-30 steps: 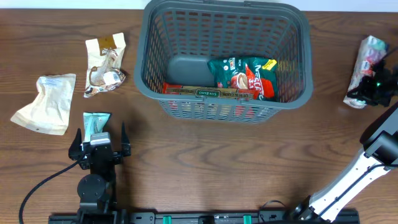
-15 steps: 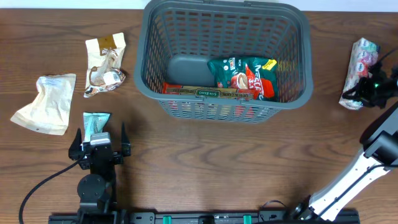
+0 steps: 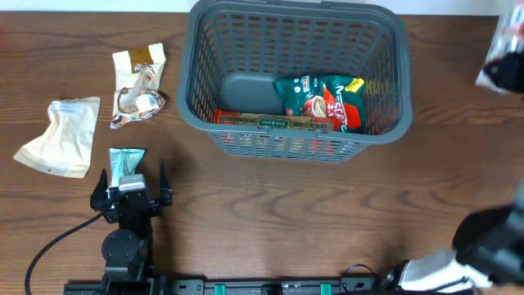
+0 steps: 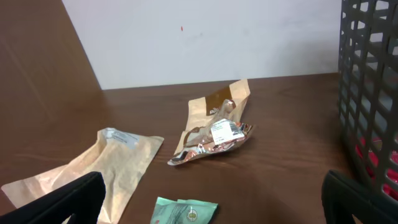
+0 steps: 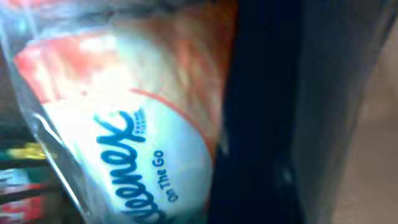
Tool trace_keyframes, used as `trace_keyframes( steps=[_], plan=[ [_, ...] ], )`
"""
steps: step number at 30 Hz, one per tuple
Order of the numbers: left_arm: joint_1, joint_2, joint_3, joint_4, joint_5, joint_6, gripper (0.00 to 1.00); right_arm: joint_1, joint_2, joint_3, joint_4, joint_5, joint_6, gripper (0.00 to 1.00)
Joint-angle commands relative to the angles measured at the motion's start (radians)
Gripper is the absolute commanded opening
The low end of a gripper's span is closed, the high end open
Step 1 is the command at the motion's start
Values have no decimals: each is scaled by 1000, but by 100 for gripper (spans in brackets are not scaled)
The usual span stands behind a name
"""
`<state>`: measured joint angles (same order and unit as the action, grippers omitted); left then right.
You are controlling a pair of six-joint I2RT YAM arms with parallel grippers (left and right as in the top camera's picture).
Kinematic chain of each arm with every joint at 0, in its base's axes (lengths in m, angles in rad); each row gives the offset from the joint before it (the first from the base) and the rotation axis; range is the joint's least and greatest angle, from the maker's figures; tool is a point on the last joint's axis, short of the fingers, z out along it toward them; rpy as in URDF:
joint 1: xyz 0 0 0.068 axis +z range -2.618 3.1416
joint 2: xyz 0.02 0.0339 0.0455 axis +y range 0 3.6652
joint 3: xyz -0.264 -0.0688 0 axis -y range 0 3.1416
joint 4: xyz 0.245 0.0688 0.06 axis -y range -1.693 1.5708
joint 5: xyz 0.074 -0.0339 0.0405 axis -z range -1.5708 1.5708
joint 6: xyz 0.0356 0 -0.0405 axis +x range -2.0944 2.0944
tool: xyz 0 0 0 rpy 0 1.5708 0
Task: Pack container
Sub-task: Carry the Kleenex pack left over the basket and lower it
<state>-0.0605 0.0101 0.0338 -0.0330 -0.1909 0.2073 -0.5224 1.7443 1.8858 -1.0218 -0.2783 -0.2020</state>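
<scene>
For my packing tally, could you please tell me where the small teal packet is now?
In the overhead view, the teal packet lies left of the container, just ahead of the open left tool and right of the pale pouch.

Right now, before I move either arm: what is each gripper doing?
Left gripper: jaws open, holding nothing.
Right gripper: jaws closed on the tissue pack, lifted off the table.

Tissue pack (image 3: 506, 37) now higher, blurred.
</scene>
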Motion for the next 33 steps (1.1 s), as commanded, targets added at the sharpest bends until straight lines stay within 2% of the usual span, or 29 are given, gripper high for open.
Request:
trace_keyframes(
  steps=[1,7,13,21,26,33],
  plan=[
    [5,-6,-30,-18,-19,5,99,72,-148,20,17,-48,3,1],
    [5,-6,-30,-18,-19,5,99,216,-321,20,21,-48,-43,1],
    [5,-6,-30,-18,-19,5,99,334,-414,20,-48,-51,-43,1],
    [5,-6,-30,-18,-19,5,99,489,-415,19,-225,-59,-117,1],
    [5,-6,-30,-18,-19,5,98,596,-411,19,-270,-59,-118,1],
    [5,-6,-30,-18,-19,5,99,758,-396,18,-335,-59,-201,1]
  ],
)
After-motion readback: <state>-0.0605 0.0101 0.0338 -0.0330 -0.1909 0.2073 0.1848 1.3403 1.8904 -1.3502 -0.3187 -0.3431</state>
